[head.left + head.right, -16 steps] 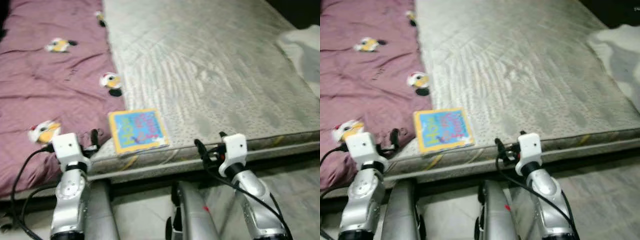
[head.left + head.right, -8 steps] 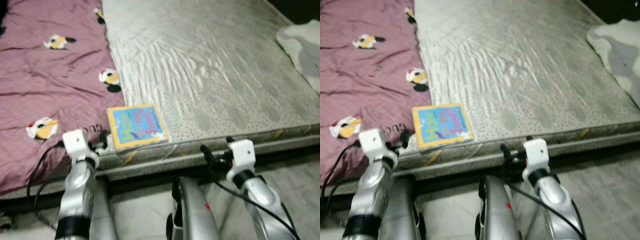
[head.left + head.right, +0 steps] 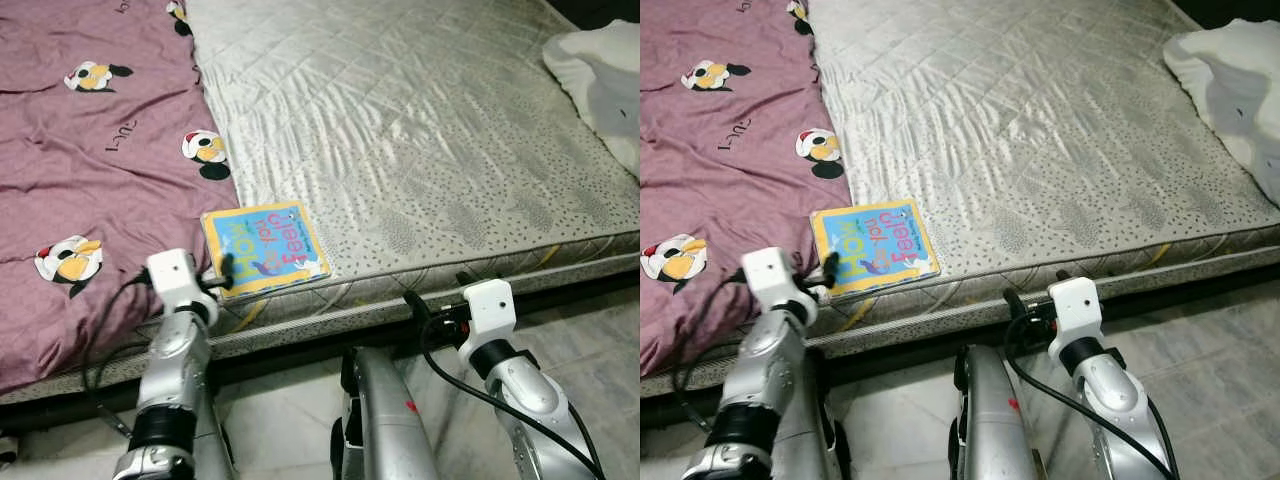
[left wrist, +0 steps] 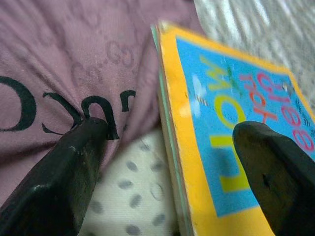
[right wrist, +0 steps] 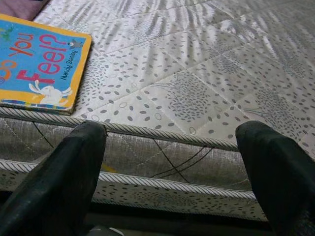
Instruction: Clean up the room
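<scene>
Left gripper (image 4: 167,162) hangs spread wide at the near corner of the book (image 3: 264,247), one finger over the blue cover, the other over the purple sheet (image 3: 90,180) just beside the book; it grips nothing. Right gripper (image 5: 172,162), fingers apart as well, hovers off the mattress edge (image 5: 162,135), well to the right of the book. That book lies flat on the grey mattress (image 3: 420,130), touching the sheet's border. By my reading the tidying has barely begun: the book is not yet grasped, lifted or put away.
</scene>
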You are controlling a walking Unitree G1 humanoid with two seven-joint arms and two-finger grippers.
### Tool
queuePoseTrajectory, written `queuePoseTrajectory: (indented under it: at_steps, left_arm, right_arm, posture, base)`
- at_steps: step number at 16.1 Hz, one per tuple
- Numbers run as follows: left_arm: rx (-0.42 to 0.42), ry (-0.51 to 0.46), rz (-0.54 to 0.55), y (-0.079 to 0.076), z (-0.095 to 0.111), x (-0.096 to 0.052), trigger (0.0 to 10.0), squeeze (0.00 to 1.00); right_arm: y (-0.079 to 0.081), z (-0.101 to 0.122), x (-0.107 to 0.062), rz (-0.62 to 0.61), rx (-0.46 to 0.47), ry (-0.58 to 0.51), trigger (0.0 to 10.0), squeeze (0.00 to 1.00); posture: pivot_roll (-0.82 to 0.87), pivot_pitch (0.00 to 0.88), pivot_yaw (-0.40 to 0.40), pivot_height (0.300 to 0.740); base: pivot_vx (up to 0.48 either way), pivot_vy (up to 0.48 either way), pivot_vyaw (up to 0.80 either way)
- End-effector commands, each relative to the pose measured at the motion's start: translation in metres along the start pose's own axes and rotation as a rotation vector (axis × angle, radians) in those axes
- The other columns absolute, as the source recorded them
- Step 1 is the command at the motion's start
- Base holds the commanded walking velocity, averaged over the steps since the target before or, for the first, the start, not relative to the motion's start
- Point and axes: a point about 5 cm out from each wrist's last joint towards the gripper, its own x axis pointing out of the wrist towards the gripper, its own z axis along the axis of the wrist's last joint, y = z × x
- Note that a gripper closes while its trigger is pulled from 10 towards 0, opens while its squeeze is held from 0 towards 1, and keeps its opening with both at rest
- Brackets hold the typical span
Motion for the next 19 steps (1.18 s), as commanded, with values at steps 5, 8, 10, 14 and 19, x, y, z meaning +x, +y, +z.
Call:
queuePoseTrajectory:
  at_steps: [5, 8, 10, 14, 19]
  left_arm:
    - [-0.016, 0.080, -0.055, -0.009, -0.015, 0.003, 10.0, 0.00]
    - [-0.020, 0.091, -0.049, -0.007, -0.019, 0.001, 10.0, 0.00]
    - [-0.084, 0.115, -0.027, -0.004, -0.023, -0.001, 10.0, 0.00]
    - [-0.153, 0.212, -0.105, -0.011, -0.032, 0.008, 10.0, 0.00]
    - [-0.168, 0.211, -0.131, -0.012, -0.022, 0.021, 0.0, 0.00]
  right_arm:
    - [-0.006, 0.005, 0.000, -0.002, -0.026, 0.003, 10.0, 0.00]
    - [-0.005, 0.005, 0.003, -0.005, -0.028, -0.002, 10.0, 0.00]
    - [-0.005, 0.006, 0.003, -0.009, -0.030, -0.005, 10.0, 0.00]
    - [-0.009, 0.007, 0.001, -0.015, -0.043, -0.003, 10.0, 0.00]
    - [-0.014, 0.008, 0.000, -0.026, -0.056, -0.004, 10.0, 0.00]
  posture:
    - [-0.15, 0.194, -0.118, 0.557]
    - [-0.15, 0.183, -0.110, 0.557]
    - [-0.15, 0.186, -0.109, 0.557]
    - [-0.18, 0.185, -0.121, 0.557]
    - [-0.19, 0.176, -0.124, 0.557]
  base:
    - [0.000, 0.000, 0.00]
    - [0.000, 0.000, 0.00]
    - [0.000, 0.000, 0.00]
    - [0.000, 0.000, 0.00]
    - [0.000, 0.000, 0.00]
